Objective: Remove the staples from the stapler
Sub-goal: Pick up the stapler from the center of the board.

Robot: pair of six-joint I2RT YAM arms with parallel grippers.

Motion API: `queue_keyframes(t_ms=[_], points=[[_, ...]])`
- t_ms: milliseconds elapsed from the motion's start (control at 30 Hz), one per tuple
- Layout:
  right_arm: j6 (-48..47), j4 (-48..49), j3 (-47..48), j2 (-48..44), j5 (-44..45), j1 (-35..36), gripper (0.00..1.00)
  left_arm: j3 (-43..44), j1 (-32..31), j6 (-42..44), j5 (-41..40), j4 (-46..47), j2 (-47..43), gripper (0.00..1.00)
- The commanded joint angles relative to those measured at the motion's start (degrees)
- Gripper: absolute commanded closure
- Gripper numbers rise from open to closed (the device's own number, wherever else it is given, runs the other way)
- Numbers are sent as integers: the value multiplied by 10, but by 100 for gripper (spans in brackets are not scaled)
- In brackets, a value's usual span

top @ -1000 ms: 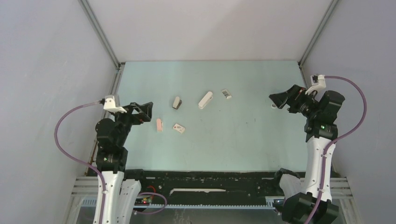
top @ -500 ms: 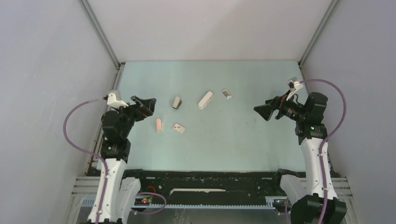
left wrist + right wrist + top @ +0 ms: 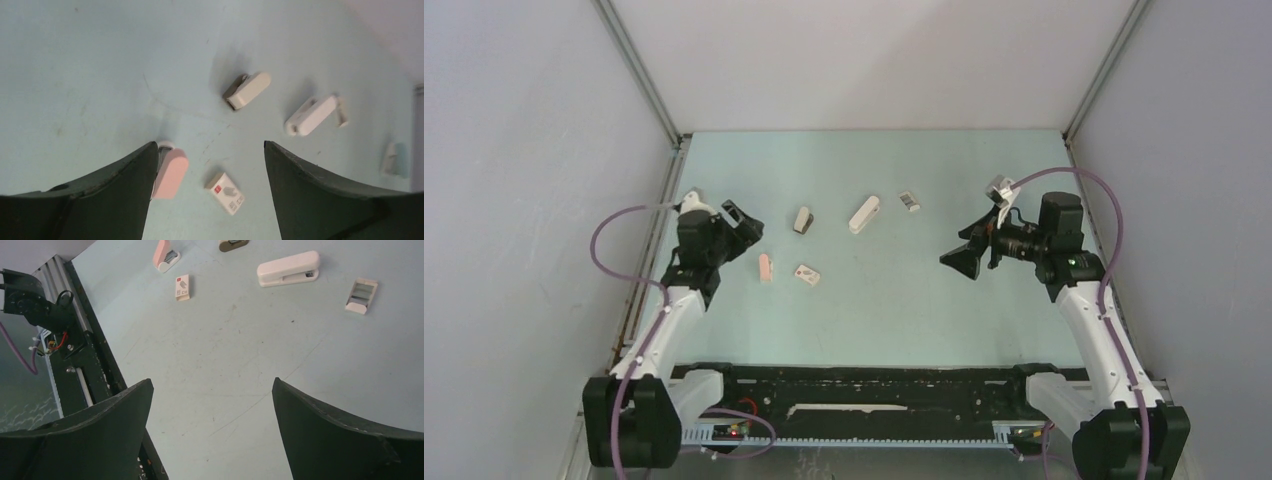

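Left claw (image 3: 209,145), jaws apart & empty, near pink stapler (image 3: 170,172); right claw (image 3: 212,382), apart too, well right of it. Risk: off-centre grip may shove stapler into box (image 3: 225,192) beside it.

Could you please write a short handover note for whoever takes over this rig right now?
Left gripper: open, empty, close to the small pink plastic stapler.
Right gripper: open, empty, over the pale green table, right of the staplers.
Small beige stapler and long white plastic stapler lie farther back; a small white box with a red mark and a small open white box lie nearby.
Done: nothing visible; no stapler gripped, no loose staples discernible.
Left: open a stapler and remove its staples.
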Motion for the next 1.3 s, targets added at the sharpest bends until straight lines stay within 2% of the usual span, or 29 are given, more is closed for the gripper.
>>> queue_keyframes(t_ms=[0, 67, 100, 133, 233, 533, 733, 900, 1000, 1100, 1200, 1267], points=[[-9, -3, 24, -8, 22, -10, 0, 83, -94, 60, -205, -124, 31, 17], [-4, 1, 24, -7, 28, -11, 0, 103, -134, 54, -315, -165, 55, 18], [-2, 0, 25, -6, 28, -11, 0, 113, -143, 49, -333, -178, 66, 20], [-2, 1, 25, -6, 27, -11, 0, 121, -147, 53, -325, -184, 77, 26], [0, -1, 25, -3, 18, -11, 0, 138, -160, 71, -306, -193, 98, 32], [3, -1, 24, 2, 13, -35, 0, 87, -169, 93, -233, -116, 115, 32], [4, 1, 22, 4, 12, -32, 0, 58, -172, 92, -219, -90, 130, 32], [3, 0, 22, 4, 13, -31, 0, 51, -172, 77, -221, -85, 170, 40], [3, -1, 22, 3, 14, -33, 0, 49, -173, 72, -235, -84, 185, 40], [3, -1, 22, 3, 15, -32, 0, 54, -173, 75, -240, -85, 198, 46], [2, -1, 22, 3, 15, -33, 0, 57, -174, 77, -239, -85, 202, 63], [3, -1, 22, 2, 14, -34, 0, 56, -173, 77, -240, -85, 200, 69]])
